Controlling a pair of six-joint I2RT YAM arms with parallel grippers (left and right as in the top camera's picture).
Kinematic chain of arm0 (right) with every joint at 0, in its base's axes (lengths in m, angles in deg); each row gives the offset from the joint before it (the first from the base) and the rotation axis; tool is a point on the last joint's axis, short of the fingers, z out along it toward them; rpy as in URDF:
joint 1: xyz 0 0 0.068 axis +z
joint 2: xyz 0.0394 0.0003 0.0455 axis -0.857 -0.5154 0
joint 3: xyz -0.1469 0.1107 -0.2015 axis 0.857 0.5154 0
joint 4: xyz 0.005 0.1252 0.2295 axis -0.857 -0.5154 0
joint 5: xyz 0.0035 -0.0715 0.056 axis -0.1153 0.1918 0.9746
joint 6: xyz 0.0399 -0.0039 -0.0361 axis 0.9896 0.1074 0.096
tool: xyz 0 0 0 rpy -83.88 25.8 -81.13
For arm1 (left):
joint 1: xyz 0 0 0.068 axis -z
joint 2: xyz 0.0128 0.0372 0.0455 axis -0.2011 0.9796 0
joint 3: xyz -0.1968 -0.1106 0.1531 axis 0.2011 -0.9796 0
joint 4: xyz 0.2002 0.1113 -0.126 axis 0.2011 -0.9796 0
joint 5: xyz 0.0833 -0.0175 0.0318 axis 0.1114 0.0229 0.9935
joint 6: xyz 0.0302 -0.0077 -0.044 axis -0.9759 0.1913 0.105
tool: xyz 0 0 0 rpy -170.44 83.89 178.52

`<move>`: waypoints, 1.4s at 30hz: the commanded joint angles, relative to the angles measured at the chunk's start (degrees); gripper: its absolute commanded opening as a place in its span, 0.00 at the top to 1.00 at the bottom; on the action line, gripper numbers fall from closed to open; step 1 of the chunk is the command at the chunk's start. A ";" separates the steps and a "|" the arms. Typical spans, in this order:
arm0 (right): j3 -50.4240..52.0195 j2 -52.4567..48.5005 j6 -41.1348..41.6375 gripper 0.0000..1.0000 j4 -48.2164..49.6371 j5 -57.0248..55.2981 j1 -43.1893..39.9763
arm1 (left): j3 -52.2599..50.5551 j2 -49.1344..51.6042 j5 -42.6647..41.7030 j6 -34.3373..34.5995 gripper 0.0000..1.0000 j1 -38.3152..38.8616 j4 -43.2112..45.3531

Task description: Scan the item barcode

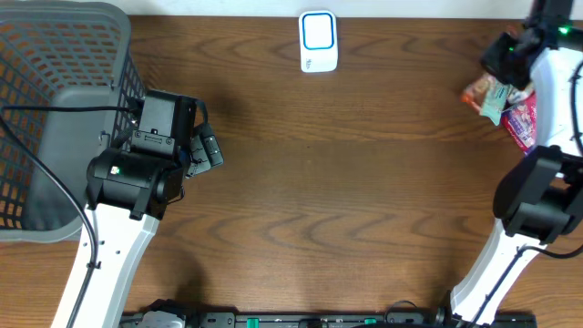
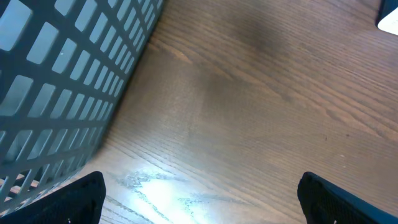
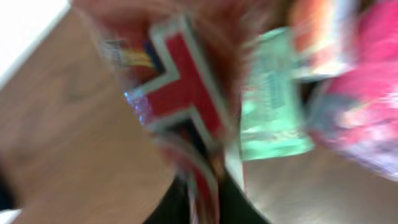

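item: snack packets, heaped well right of scanner
right gripper: raised above the packets; jaws blurred, cannot tell
left gripper: fingers apart, empty, left of scanner
nearer arm: right

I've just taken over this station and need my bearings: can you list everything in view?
table: one, brown wood, under everything
basket: one, grey mesh, far left corner
scanner: one, white with blue frame, far edge, centre
packets: at least three, red-and-white, green, pink, far right; blurred in the right wrist view
cable: one, black, across the basket
left arm: one, white and black, beside the basket
right arm: one, white and black, right edge
left end effector: one, black, open and empty over bare table by the basket
right end effector: one, black, above the packets; grip unclear
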 commanded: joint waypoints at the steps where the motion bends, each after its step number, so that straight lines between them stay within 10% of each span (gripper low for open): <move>1: -0.46 0.02 -7.04 0.85 -1.64 -6.40 -1.29 | 0.24 0.11 -0.31 0.94 0.02 -0.24 -0.15; 7: -0.28 0.00 -7.06 0.54 -3.63 -7.21 -2.32 | 0.24 0.11 -0.33 0.94 0.02 -0.24 -0.17; 24: -0.31 13.42 -5.79 0.52 -13.66 11.47 0.72 | 0.24 0.11 -0.31 0.94 0.02 -0.24 -0.17; 35: 9.40 27.63 -8.72 0.56 -19.85 5.53 17.09 | 0.24 0.11 -0.33 0.94 0.02 -0.24 -0.17; 37: 14.25 31.34 -8.74 0.36 -18.49 4.37 20.00 | 0.24 0.11 -0.31 0.94 0.02 -0.24 -0.17; 38: 16.50 33.00 -8.74 0.01 -17.70 4.04 20.96 | 0.24 0.11 -0.33 0.94 0.02 -0.24 -0.17; 42: 29.90 42.56 -8.31 0.01 -11.26 3.74 24.33 | 0.24 0.11 -0.33 0.94 0.02 -0.24 -0.17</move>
